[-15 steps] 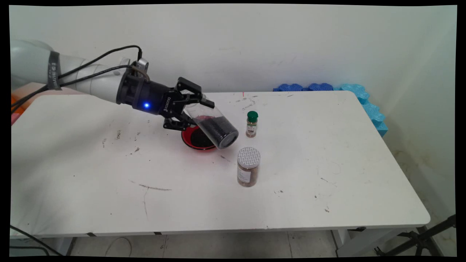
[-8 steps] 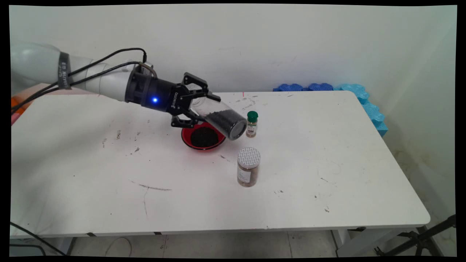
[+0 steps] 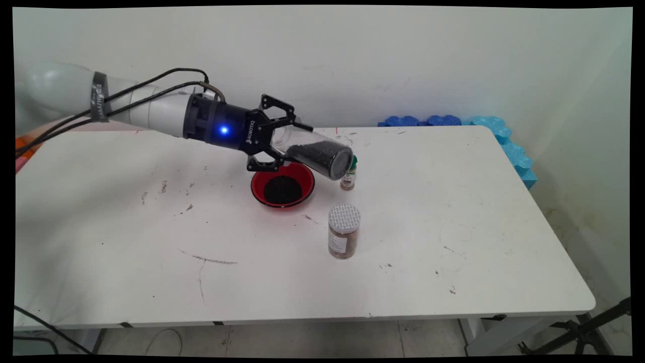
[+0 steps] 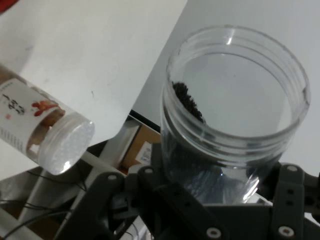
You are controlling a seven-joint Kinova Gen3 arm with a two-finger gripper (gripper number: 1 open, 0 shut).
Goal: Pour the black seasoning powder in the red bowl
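**Desk:** What does the gripper [image 3: 292, 143] hold?

**Photographer:** A clear plastic jar [image 3: 322, 157]. The two black fingers are clamped on its sides near the open end. It hangs in the air, tipped close to level, with its far end a little lower. Dark granules lie along the lower wall and toward that far end. The hand view looks straight into the uncapped mouth, where a few grains cling inside.

**Desk:** And beneath it?

**Photographer:** A red bowl [image 3: 257, 189] stands on the white table [image 3: 453, 227] with a dark heap of the same-looking granules in it. The jar rides above the bowl's far right rim, clear of it.

**Desk:** Anything close by?

**Photographer:** A small green-capped bottle [image 3: 347, 180] stands just right of the bowl, its cap partly hidden behind the jar's far end. A taller spice jar [image 3: 344, 237] with a white perforated lid stands nearer the camera, apart from both. Blue foam blocks [image 3: 504, 133] line the table's far right corner.
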